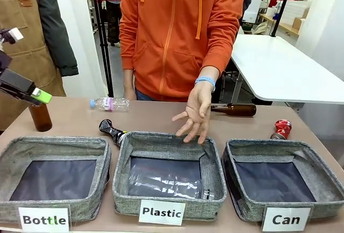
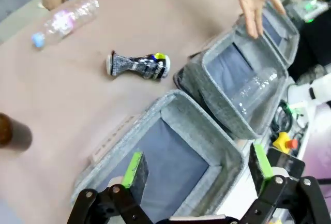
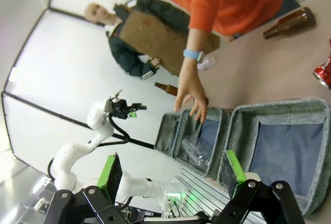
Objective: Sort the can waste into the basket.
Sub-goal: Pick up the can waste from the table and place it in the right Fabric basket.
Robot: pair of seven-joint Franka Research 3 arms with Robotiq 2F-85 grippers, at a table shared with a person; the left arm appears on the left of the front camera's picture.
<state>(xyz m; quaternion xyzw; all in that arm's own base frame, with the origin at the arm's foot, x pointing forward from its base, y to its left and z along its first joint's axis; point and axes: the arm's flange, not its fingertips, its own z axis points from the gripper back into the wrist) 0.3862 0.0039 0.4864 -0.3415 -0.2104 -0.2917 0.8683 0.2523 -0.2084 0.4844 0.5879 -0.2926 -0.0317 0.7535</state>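
- The basket [image 1: 247, 207] at the right end of the row carries a white card reading "Can". Its dark lining is bare.
- The red can [image 1: 281, 129], crushed, sits on the tabletop [image 1: 156, 115] just behind that basket's far rim, outside it.
- The dark can [image 1: 112, 132], also crushed, lies on the tabletop by the far left corner of the middle bin [image 1: 122, 192]. The left wrist view shows black-and-white print with blue and yellow-green at one end, too small for me to read.
- The middle bin's card says "Plastic", and a clear plastic bottle [image 1: 161, 182] lies inside it.
- The left bin [image 1: 80, 209] is marked "Bottle", and nothing lies on its lining.
- A person's hand [image 1: 194, 114], with a light blue wristband, hangs open over the far rim of the middle bin.
- Loose on the tabletop are a small clear bottle [image 1: 110, 104] with a pale pink label, a brown bottle [image 1: 234, 110] on its side, and an upright brown bottle [image 1: 40, 117] at the left.
- The left gripper [image 2: 198, 165] is raised over the left bin, fingers spread and holding nothing.
- The right gripper [image 3: 171, 169] has its fingers released and bare, with the basket lying ahead of them.
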